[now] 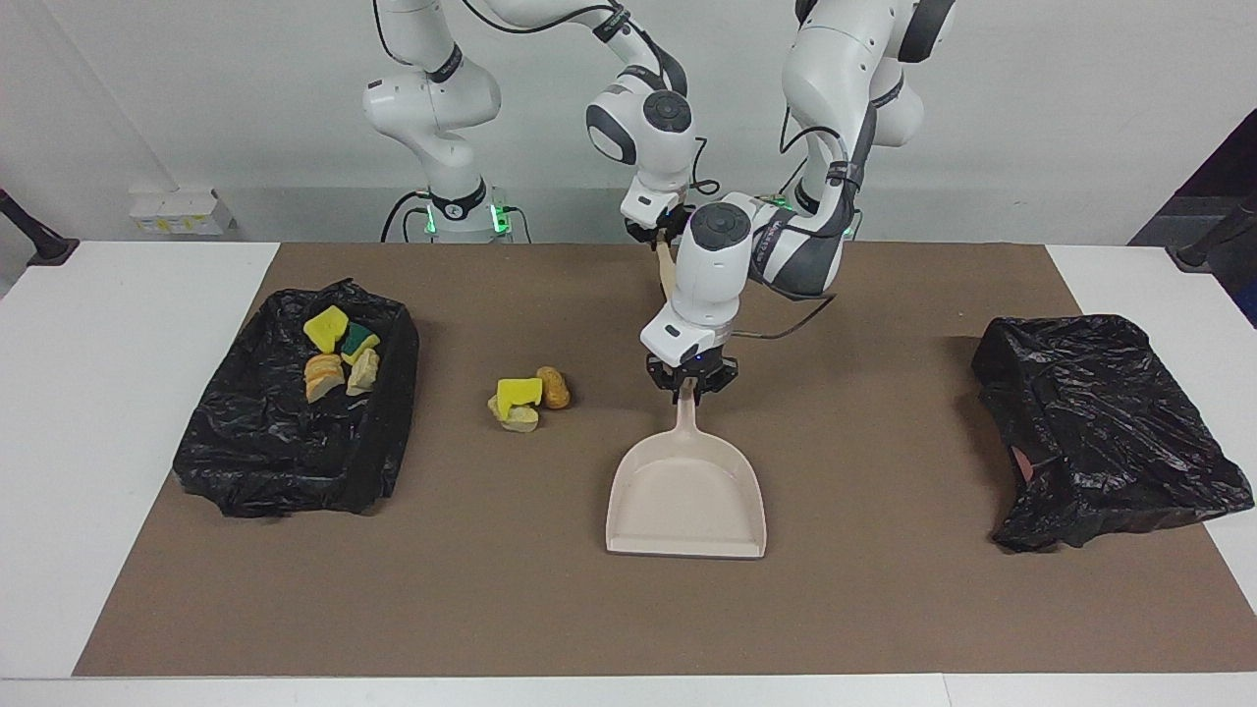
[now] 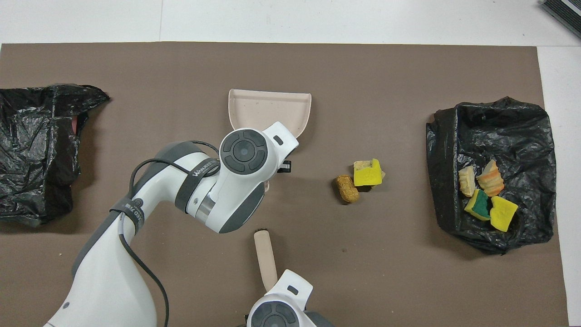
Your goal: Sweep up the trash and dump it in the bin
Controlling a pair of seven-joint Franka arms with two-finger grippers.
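Trash lies in two lots on the brown mat. One small cluster, a yellow sponge chunk on a pale bread piece with a golden-brown piece touching it, sits loose on the mat between the dustpan and the black-lined bin toward the right arm's end of the table. The other bits, yellow sponge, a green-backed one and two bread pieces, already lie inside that bin, at its end nearer the robots.

From where I stand, the left gripper is down at the end of the dustpan's handle with its fingers clamped on it. The beige pan itself rests on the mat, its open mouth pointing away from the robots.

Closer to the robots, the right gripper has its fingers pinched on the beige brush, whose head shows in the overhead view as a slightly slanted pale stick; most of it is hidden by the left arm in the facing view.

A second black bag lies crumpled at the left arm's end of the table, well apart from everything else.
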